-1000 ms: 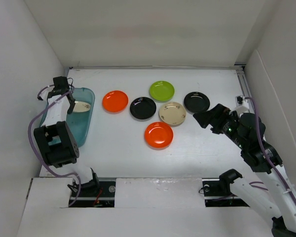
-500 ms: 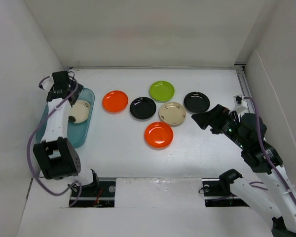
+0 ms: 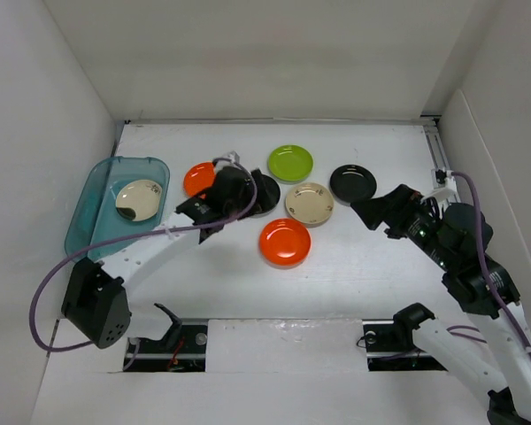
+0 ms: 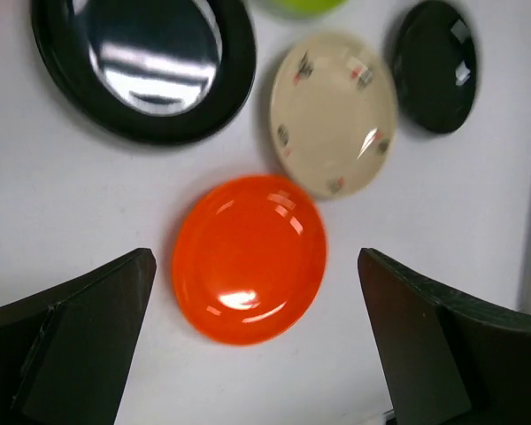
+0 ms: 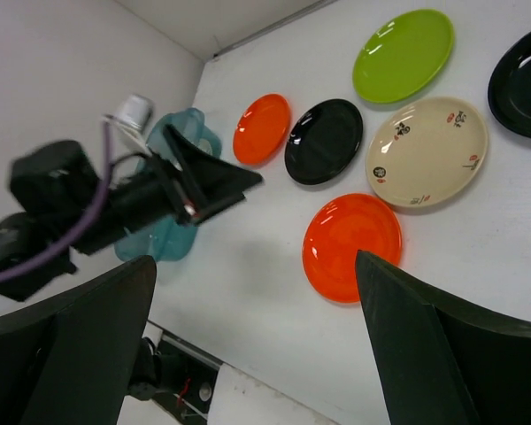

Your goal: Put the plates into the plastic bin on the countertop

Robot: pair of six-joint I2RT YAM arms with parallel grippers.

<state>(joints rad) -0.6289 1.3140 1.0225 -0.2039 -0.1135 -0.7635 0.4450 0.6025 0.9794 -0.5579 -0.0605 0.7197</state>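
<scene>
Lining up the next pick, seemingly: aiming the left tool (image 4: 254, 258), spread wide and empty, at the near orange plate (image 3: 285, 241) on the bench (image 3: 212, 274). Holding the right tool (image 5: 255, 261) released too. Showing one cream plate (image 3: 138, 197) in the bin (image 3: 88, 208). Needing a descent onto that orange rim next.

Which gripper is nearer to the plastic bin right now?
Left. The left gripper is by the orange plate that lies beside the plastic bin; the right gripper is across the countertop, next to the black plate farthest from the bin.
</scene>
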